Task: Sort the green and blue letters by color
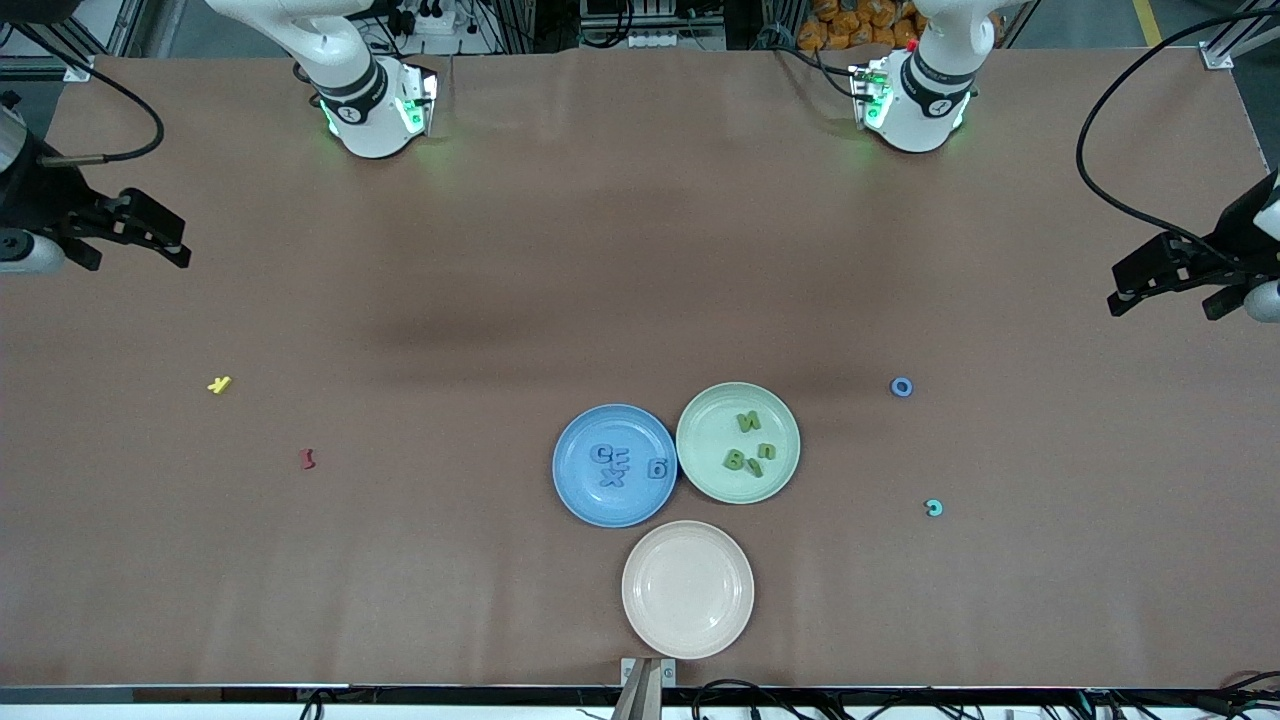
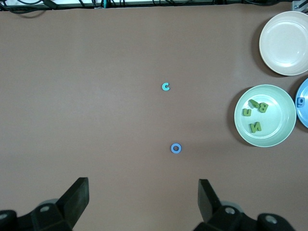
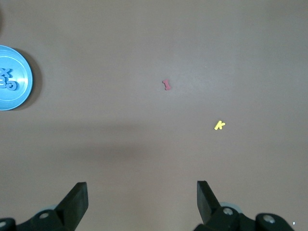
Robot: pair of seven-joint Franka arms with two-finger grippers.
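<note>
Three plates cluster near the front camera: the blue plate (image 1: 570, 495) and green plate (image 1: 785, 470) touching, the cream plate (image 1: 640, 620) just nearer, leaving a small gap between it and them. Elsewhere only a yellow K (image 1: 219, 384), a red piece (image 1: 308, 459), a blue ring (image 1: 901, 387) and a teal c (image 1: 934, 508) lie well apart on the table (image 1: 640, 250).

Even overhead light, sharp views, soft broad shadow across the table (image 1: 300, 600).

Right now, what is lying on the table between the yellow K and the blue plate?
Only the small red piece lies between the yellow K and the blue plate; the rest is bare table. The front view and the right wrist view both show this.
</note>
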